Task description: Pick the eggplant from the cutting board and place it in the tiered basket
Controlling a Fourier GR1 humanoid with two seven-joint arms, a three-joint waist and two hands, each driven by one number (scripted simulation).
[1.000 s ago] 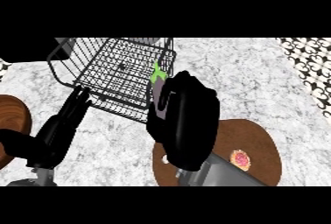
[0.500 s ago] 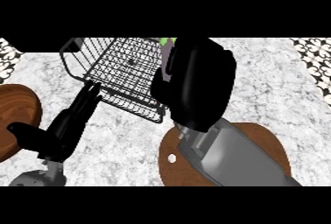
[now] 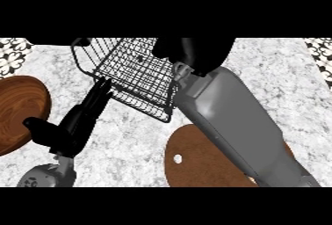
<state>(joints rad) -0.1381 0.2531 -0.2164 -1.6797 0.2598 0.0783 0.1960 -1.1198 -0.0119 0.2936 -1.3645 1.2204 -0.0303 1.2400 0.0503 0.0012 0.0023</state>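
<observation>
The eggplant shows nowhere in the head view. The right hand (image 3: 194, 52), seen from its back as one dark mass, hangs over the right rim of the tiered basket (image 3: 126, 72), and anything below it is hidden. Whether that hand is clamped on something or spread apart cannot be told. Its grey forearm (image 3: 233, 123) runs down from there to the counter's near edge, crossing the cutting board (image 3: 201, 165). This round brown board, with a small hole near its left rim, lies at the near edge right of the middle, and its uncovered part is bare.

The black wire basket stands toward the counter's far edge, left of the middle. The left hand (image 3: 76, 124) lies on its near left side, with straight fingers (image 3: 100, 94) held together, reaching up to the basket's wall and the thumb out to the left. It holds nothing.

A second wooden disc (image 3: 19, 110) sits at the left edge of the marbled counter (image 3: 130, 145).
</observation>
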